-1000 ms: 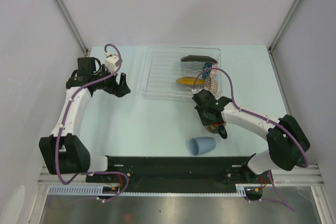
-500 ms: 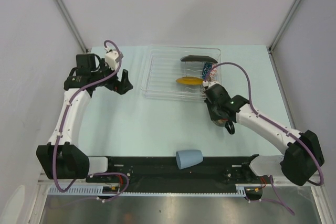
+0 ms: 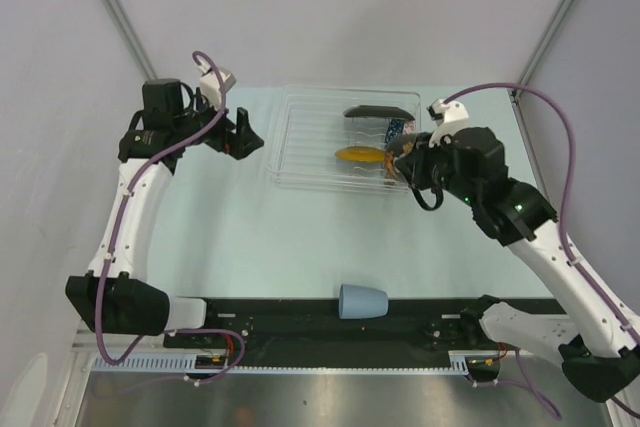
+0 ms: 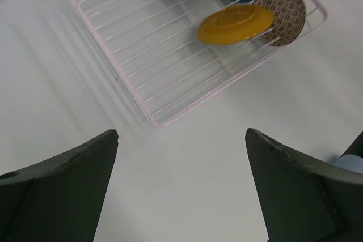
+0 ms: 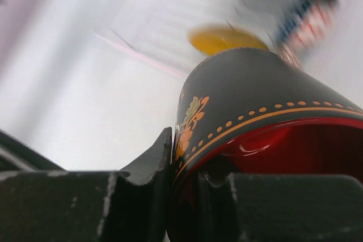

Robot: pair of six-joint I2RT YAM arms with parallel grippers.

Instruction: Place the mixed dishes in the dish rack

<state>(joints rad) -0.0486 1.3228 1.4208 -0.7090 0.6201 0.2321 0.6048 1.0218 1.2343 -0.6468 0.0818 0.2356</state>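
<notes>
The clear dish rack (image 3: 310, 142) holds the black square plate (image 3: 380, 112), the blue mosaic bowl (image 3: 399, 130) and the yellow plate (image 3: 360, 155), all on edge. My right gripper (image 3: 410, 167) is shut on the rim of the red-inside cup (image 5: 266, 106), one finger inside and one outside. It holds the cup in the air at the rack's near right corner. The patterned bowl (image 4: 279, 7) stands beside the yellow plate (image 4: 235, 24). The light blue cup (image 3: 362, 301) lies on its side at the table's near edge. My left gripper (image 3: 240, 135) is open and empty, left of the rack.
The rack's left half (image 4: 130, 38) holds no dishes. A black rail (image 3: 260, 312) runs along the near edge by the light blue cup. Grey walls close in the table on both sides.
My right arm has lifted the red-inside cup from the table up to the rack's near right corner. The light blue cup has rolled to the near edge. My left gripper has moved slightly back.
</notes>
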